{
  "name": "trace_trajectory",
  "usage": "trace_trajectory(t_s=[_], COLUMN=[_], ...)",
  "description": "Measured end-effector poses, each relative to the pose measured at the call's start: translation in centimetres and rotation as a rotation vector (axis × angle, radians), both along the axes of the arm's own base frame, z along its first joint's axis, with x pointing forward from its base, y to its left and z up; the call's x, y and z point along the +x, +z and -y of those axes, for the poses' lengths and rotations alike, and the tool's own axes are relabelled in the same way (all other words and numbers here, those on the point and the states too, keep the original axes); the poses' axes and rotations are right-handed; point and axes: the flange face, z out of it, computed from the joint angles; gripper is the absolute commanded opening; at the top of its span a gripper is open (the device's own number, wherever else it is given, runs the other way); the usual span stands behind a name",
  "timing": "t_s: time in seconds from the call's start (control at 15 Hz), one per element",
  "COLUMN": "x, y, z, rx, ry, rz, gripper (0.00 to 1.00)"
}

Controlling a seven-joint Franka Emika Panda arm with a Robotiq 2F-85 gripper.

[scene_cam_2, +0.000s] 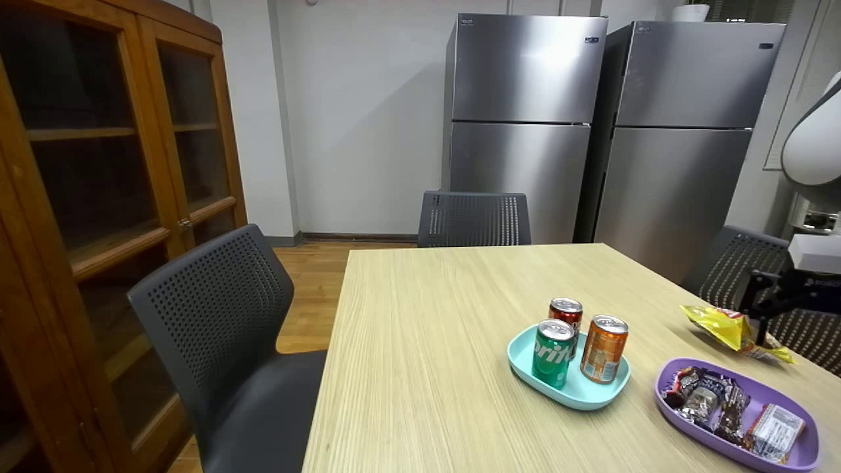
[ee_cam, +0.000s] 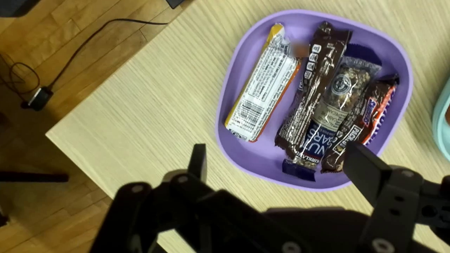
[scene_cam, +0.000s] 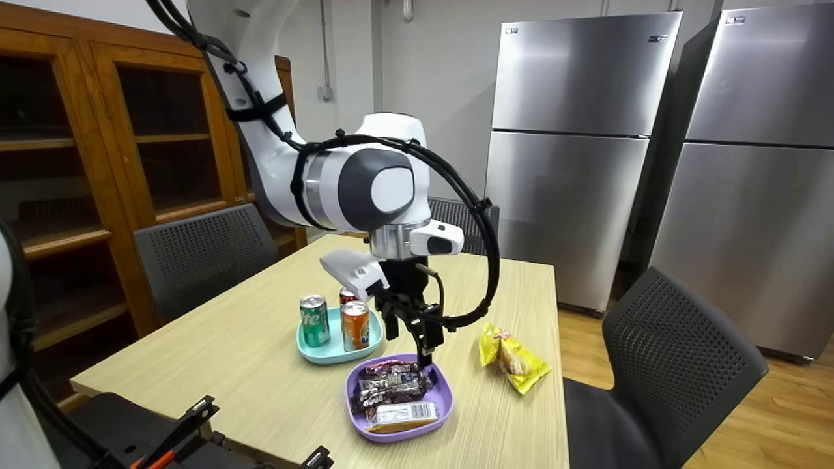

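Observation:
My gripper (ee_cam: pixel 275 151) is open and empty, its two black fingers spread wide above the table. In an exterior view, the gripper (scene_cam: pixel 408 348) hangs pointing down just over the far edge of a purple tray (ee_cam: pixel 253 158). The tray holds several wrapped bars: a white-labelled bar with yellow and orange edges (ee_cam: pixel 262 89), a dark brown bar (ee_cam: pixel 309 95), a Kirkland nut bar (ee_cam: pixel 332 112) and a Snickers bar (ee_cam: pixel 372 109). In the wrist view, one finger overlaps the Snickers end of the tray; the other is over bare table. No contact with the bars shows.
A teal tray (scene_cam: pixel 329 355) holds a green Sprite can (scene_cam: pixel 315 322), an orange can (scene_cam: pixel 356 329) and a red can (scene_cam_2: pixel 566 315). A yellow snack bag (scene_cam: pixel 511 358) lies on the wooden table (scene_cam_2: pixel 420 368). Dark chairs (scene_cam: pixel 677 345) stand around it.

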Motion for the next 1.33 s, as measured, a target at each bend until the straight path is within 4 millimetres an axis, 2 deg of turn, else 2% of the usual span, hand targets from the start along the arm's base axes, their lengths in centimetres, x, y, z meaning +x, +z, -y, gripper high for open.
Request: trace_trajectory(t_s=[0.33,0.67,0.93,1.33], x=[-2.7,-3.8,-4.2,-4.2], y=[0.6,2.1,3.0,3.1], z=[-2.0,-3.2,-3.5,-3.6], rx=[0.062,0.14,0.161,0.163], ry=[0.206,0.351,0.38,0.384], rz=[-0.062,-0.14,-0.171,-0.176], gripper=[1.0,1.0,1.0,1.0])
